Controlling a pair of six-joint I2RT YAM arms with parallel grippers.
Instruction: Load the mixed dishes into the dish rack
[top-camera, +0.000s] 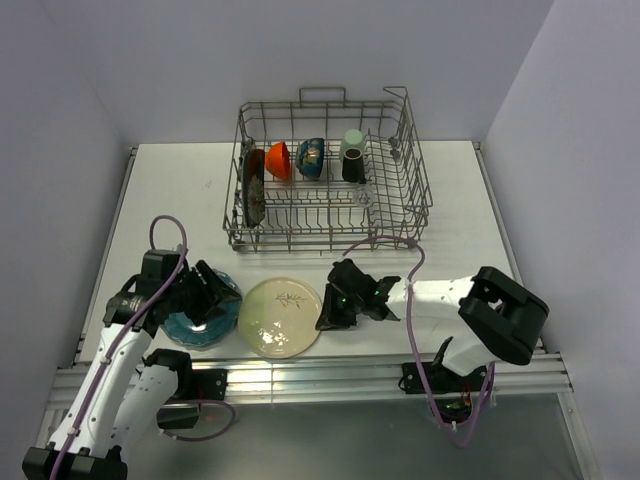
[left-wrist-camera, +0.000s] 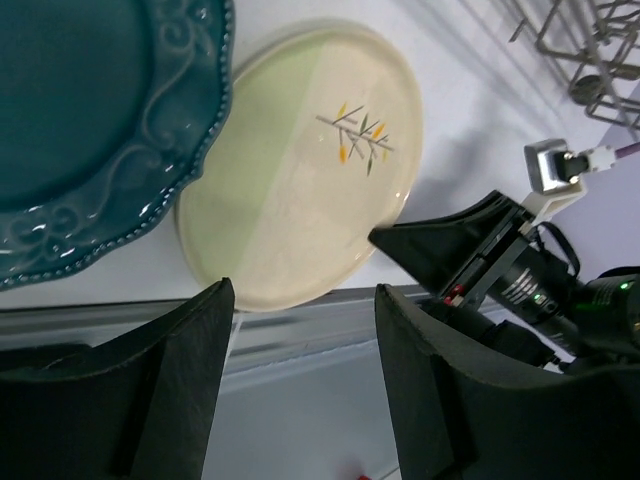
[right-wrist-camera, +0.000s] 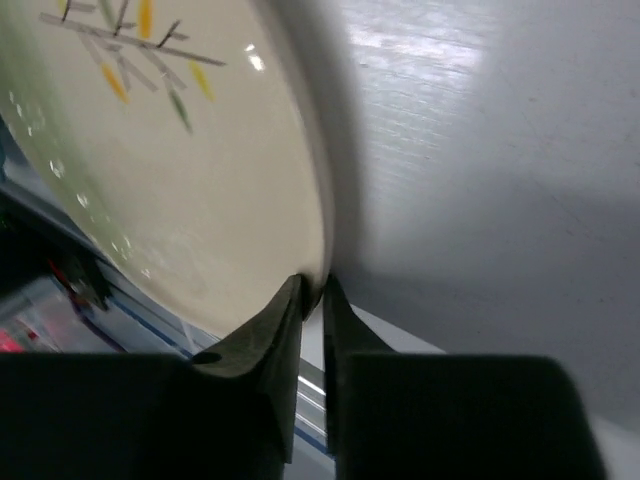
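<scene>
One cream round plate (top-camera: 280, 316), face up, rim in right end effector (right-wrist-camera: 313, 290).

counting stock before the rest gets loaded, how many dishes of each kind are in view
plates: 3 (teal scalloped plate, cream round plate, black square floral plate)
bowls: 2 (red-orange bowl, dark bowl)
cups and mugs: 2 (pale green cup, brown mug)
total: 7 that show clearly

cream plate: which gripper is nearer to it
Right. The right gripper grips the cream plate at its right rim; the left gripper sits over the teal plate beside it.
</scene>
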